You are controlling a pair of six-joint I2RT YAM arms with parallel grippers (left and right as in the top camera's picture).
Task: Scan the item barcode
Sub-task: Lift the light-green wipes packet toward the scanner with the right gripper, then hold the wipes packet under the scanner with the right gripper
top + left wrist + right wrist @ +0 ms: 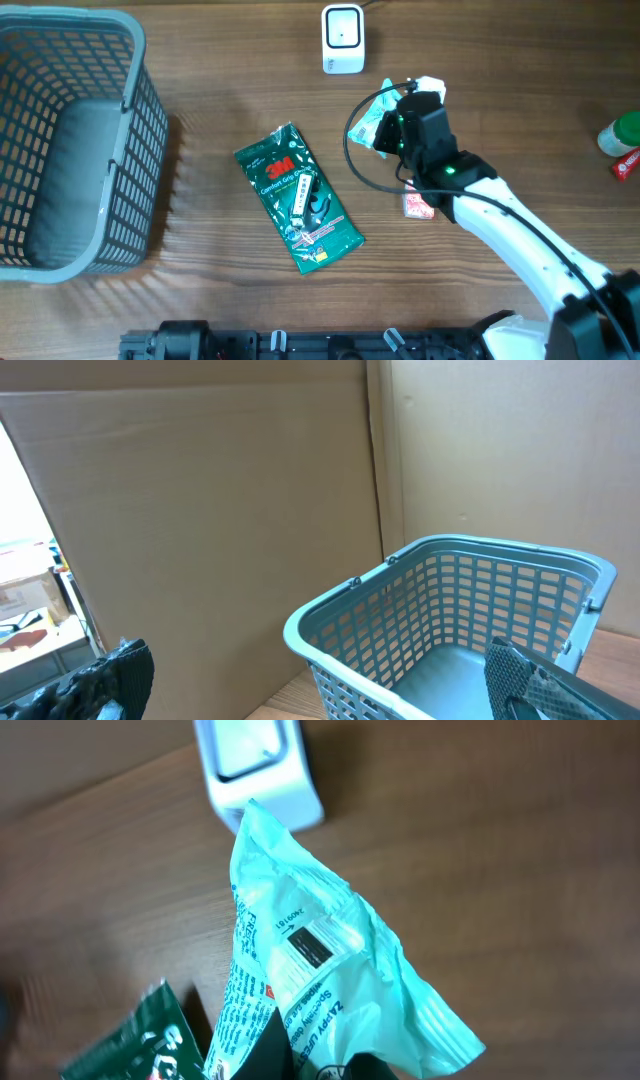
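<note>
Right pincer (396,124): closed on the lower end of the packet (320,950); its dark fingers (268,1048) show at the bottom edge of the right wrist view.
Packet: mint-green, crinkled, held near the scanner (343,38), on its right-front side in the overhead view. Whether it touches the table (500,90) cannot be told.
Barcode (310,945): a small black block on a white patch, facing the right wrist camera.
Scanner: a white box standing at the far edge of the table. In the right wrist view the packet's upper corner overlaps its lower edge.
Left pincer (315,685): open, fingers wide apart at the two lower corners of the left wrist view, nothing between them.
Basket (150,130): grey-blue, at the table's left end, with brown cardboard (200,510) behind it.
3M pack (298,198): dark green, lying flat mid-table, between basket and right arm.
Red item (418,206): small, on the table just beside the right arm.
Bottle (621,134): white with a green lid, at the right edge.
</note>
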